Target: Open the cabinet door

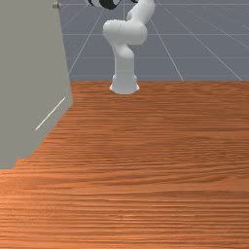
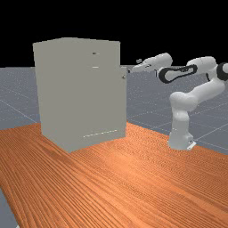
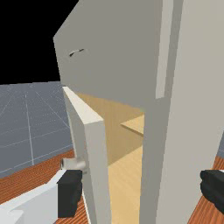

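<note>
Orange-brown wood grain covers our counter [image 2: 133,178]; on the far view's left stands the grey cabinet [image 2: 80,93]. We see its flat, pale grey door [image 3: 97,175] ajar, round knob [image 3: 74,164] outside, beside our released pincer [image 2: 134,66].

Tbh my arm [image 2: 181,100] is mostly white w/ rounded tubes + bulgy joints, plus black trim [image 1: 113,4] up top. Base [image 2: 179,141] flares at the bottom, fwiw. Fingertips [image 3: 70,192] = chunky black blocks, v. angular, next to pale grey-white bits [image 3: 35,199].
</note>
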{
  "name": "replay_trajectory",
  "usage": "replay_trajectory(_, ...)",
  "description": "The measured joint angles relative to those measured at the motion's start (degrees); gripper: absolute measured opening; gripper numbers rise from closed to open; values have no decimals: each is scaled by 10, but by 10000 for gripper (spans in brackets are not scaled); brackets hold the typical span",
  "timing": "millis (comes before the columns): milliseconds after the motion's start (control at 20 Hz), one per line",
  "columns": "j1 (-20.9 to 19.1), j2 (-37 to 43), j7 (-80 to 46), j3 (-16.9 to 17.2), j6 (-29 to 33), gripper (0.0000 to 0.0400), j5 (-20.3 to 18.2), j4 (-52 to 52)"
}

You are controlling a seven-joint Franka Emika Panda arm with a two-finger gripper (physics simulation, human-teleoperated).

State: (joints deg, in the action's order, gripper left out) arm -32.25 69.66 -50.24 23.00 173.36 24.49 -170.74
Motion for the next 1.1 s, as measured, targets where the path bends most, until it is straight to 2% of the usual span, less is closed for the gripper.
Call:
replay_trajectory(150, 29, -51, -7, -28, 40, 400, 4, 5)
replay_trajectory(300, 41, -146, -14, -35, 74, 400, -2, 50)
replay_trajectory(450, 40, -162, -18, -41, 78, 400, -4, 54)
replay_trajectory(500, 18, -174, -27, -53, 71, 400, -5, 64)
replay_trajectory(550, -27, -199, -44, -84, 48, 296, -5, 87)
replay_trajectory(600, -55, -222, -61, -107, 34, 221, -9, 107)
replay_trajectory(650, -71, -232, -71, -122, 25, 187, -10, 116)
replay_trajectory(750, -83, -232, -79, -138, 17, 187, -10, 118)
replay_trajectory(850, -74, -206, -82, -146, 16, 187, -7, 99)
replay_trajectory(900, -68, -181, -88, -162, 12, 185, -9, 83)
replay_trajectory(1000, -66, -139, -121, -210, 9, 180, -21, 57)
replay_trajectory(1100, -64, -107, -162, -277, 4, 183, -37, 41)
